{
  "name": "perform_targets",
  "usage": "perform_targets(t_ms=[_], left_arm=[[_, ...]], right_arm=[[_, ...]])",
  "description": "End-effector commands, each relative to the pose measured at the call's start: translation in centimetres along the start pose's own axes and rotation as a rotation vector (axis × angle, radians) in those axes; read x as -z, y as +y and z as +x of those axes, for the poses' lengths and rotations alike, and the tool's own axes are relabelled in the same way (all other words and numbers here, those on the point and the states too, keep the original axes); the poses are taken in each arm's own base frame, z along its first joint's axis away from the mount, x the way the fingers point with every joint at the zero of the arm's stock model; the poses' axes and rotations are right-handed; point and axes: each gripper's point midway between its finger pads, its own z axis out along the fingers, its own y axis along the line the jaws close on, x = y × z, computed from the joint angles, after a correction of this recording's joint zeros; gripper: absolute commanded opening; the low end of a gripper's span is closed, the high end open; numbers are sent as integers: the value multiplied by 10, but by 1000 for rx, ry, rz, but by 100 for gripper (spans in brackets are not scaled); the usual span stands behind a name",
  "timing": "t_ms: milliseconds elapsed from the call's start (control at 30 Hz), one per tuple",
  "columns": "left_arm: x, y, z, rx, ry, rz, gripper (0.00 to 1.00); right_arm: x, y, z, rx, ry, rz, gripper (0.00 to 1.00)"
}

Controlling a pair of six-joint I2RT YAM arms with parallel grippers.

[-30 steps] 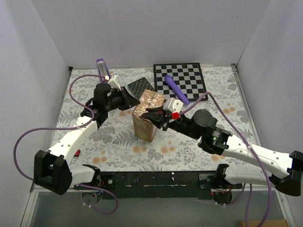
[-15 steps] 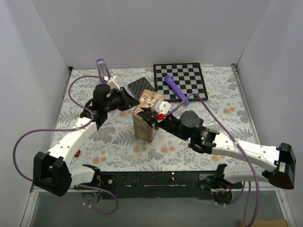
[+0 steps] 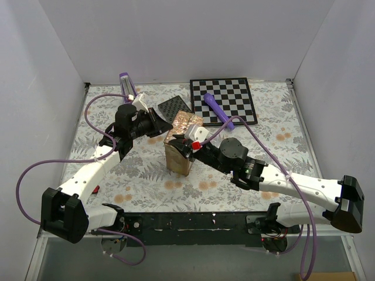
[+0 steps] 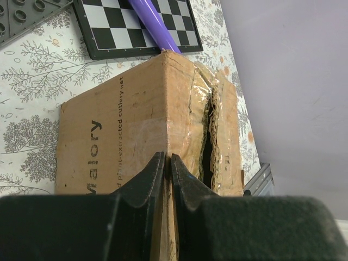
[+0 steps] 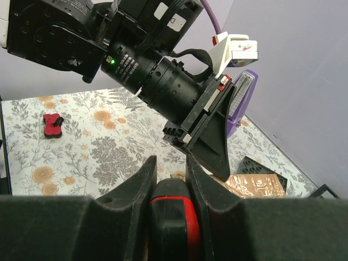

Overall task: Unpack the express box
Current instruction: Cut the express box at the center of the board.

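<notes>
Surface: floral-print cloth on the table; plain pale walls on three sides.
Express box: brown corrugated cardboard carton, upright at centre of the top view, with glossy crinkled tape over its top. In the left wrist view one face carries black print, and a ragged seam gapes dark along the taped face.
Left gripper: upper left of the box. Jaws pressed almost together, only a slit between them, the box's cardboard edge in it. Tips sit at the box's corner edge.
Right gripper: at the box's upper right edge, clamped on a black object with red band.
Chessboard: flat, black-and-white, upper right of centre. A smooth purple cylinder lies across its corner.
Studded plate: dark, flat, above the box.
</notes>
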Motion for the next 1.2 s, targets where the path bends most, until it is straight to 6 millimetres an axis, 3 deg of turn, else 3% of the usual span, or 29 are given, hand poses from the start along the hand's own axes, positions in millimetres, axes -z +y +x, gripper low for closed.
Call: perform_targets(t_ms=[0,333,733,1100,1133,1167], left_arm=[[6,-6,-1,-12,-16,26,0],[6,-5,-2,-12,-22,22,0],[5,6,-4,-1,-42,-35,0],[3,-3,-2,18,-27,24,0],[4,-5,-3,23,-27,30,3],[5,-9,-5,21,-31,35,22]], right_arm=[[0,0,-12,0,-53,6,1],[4,1,0,3,-13,2,1],[23,-7,13,9,82,32,1],[37,-7,19,45,86,23,1],[37,-7,19,44,85,22,1],[37,-7,19,43,84,22,1]])
